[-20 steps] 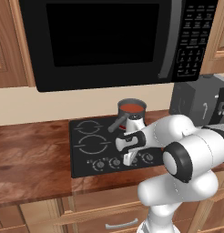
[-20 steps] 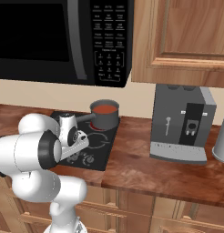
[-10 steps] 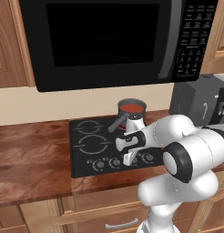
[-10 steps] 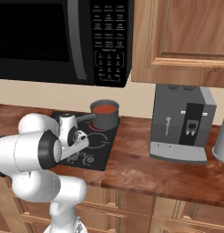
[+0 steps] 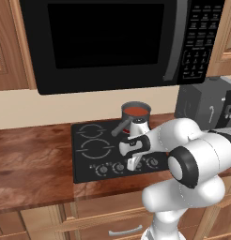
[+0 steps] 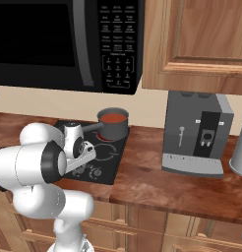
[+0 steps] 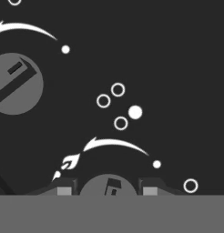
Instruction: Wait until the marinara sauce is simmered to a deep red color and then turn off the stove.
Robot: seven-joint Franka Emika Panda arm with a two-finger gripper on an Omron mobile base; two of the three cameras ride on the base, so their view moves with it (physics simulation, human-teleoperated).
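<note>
The marinara sauce [image 5: 136, 111] [image 6: 113, 118] is a smooth red surface inside a dark grey saucepan [image 5: 131, 119] [image 6: 114, 130] on the back right burner of the stove [image 5: 91, 157] [image 6: 115, 157]. My gripper [image 5: 132, 164] [image 6: 83, 162] [image 7: 107, 190] points down at the stove's front knob row. In the hand view its two dark fingertips [image 7: 63, 189] sit open on either side of a round grey knob [image 7: 99, 185], not shut on it. Another knob [image 7: 13, 84] lies to the upper left in that view.
A big black microwave [image 5: 117, 42] [image 6: 69, 39] hangs above the stove. A grey coffee machine [image 5: 206, 103] [image 6: 196, 138] stands on the wooden counter to the right, with a grey container [image 6: 239, 152] beyond it. Bare counter [image 5: 33, 164] lies to the left.
</note>
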